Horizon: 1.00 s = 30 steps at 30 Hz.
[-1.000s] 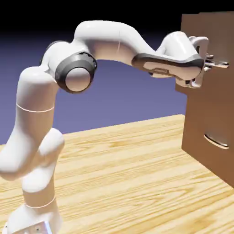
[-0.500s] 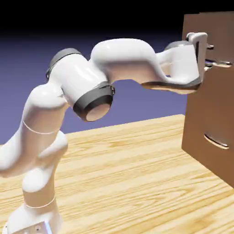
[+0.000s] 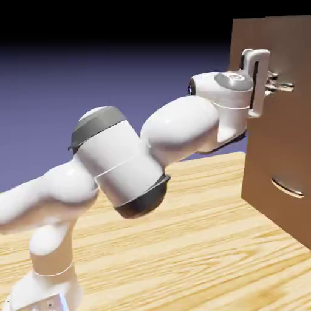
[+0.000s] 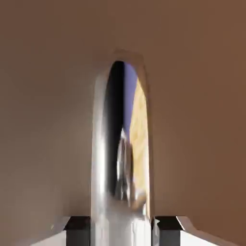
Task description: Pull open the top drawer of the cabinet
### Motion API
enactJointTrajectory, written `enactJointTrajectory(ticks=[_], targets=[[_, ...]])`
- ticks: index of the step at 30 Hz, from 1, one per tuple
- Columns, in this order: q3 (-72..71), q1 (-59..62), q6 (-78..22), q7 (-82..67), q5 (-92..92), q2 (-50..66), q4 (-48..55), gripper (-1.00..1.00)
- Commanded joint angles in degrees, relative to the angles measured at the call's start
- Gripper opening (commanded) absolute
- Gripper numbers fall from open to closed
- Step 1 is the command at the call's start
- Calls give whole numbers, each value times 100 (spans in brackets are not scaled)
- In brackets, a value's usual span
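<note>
The fingers [image 3: 271,84] were pinched on the shiny handle [image 4: 122,144] of the top drawer [image 3: 285,54], which stuck out a little from the cabinet [image 3: 282,146].

The exterior view looks from beside the white Franka Panda arm [image 3: 124,164], somewhat above the wooden tabletop [image 3: 176,231], across toward the brown cabinet [image 3: 279,140] at its right edge, far enough back to take in most of the arm; the hand view faces the top drawer's front [image 4: 202,120] from close up, and both views share that front and its curved silver handle [image 4: 120,158]
</note>
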State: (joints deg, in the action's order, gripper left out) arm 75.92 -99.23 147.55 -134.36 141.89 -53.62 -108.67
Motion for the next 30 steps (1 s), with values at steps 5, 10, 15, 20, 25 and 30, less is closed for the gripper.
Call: enactJointTrajectory(ticks=[5,10,15,20,25,30], targets=[[355,214,587,1086,80,1038,189,-100],[896,155,1204,2255,284,2077,589,-100],[1503,-48,1729,3501,654,3020,956,-100],[2066,-313,2073,4747,1189,3766,1160,-100],[2495,-519,2277,5993,1845,4366,1220,-100],[2151,-44,2328,6984,2446,4750,1067,-100]])
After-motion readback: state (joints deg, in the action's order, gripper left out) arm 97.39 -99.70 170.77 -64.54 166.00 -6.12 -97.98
